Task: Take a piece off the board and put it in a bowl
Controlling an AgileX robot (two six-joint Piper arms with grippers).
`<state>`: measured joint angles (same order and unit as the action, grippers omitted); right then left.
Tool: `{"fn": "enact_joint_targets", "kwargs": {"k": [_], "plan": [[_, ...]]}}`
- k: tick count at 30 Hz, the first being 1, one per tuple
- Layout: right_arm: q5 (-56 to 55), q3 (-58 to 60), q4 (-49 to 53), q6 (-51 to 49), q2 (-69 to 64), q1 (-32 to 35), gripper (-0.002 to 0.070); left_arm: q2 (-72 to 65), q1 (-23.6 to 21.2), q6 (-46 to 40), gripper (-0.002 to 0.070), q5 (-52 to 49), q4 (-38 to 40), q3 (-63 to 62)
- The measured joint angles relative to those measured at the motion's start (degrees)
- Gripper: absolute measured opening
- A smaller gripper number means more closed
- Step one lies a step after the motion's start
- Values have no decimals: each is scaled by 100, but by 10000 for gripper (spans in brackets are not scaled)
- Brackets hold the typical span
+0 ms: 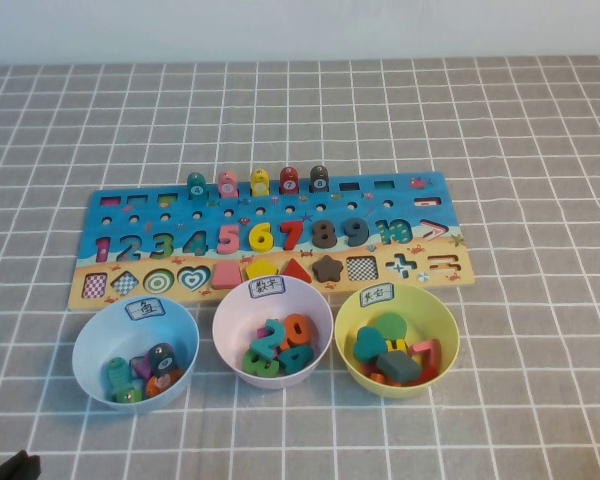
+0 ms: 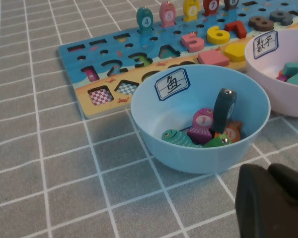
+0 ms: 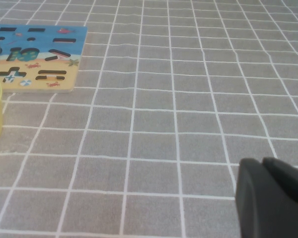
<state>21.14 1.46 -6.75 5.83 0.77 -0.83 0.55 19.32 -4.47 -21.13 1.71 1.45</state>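
Teal 4 (image 1: 272,339) lies in our pink bowl (image 1: 230,310); left gripper (image 2: 273,201) and right gripper (image 3: 273,196) sit parked, both shut on nothing.

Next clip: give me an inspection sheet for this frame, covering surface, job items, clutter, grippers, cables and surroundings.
Surface: grey cloth with white grid, flat.
Job items: puzzle board lies flat; slots 1 to 4 look empty; teal 4 lies in pink bowl with other numerals.
Clutter: light blue bowl holds fish pegs; yellow-green bowl holds shape pieces; five pegs stand on the board's far edge.
Grippers: left gripper near the blue bowl, right gripper over bare cloth; both low, holding nothing.
Cables: nothing seen.
Surroundings: pale wall behind table.
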Motion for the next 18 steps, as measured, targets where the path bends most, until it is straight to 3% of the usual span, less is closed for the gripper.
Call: {"fn": "enact_joint_targets", "kwargs": {"k": [13, 18], "plan": [[0, 0, 0, 0, 0, 0, -17, 0, -15, 0, 0, 0, -13, 0], [0, 0, 0, 0, 0, 0, -17, 0, -440, 0, 0, 0, -101, 0]]}}
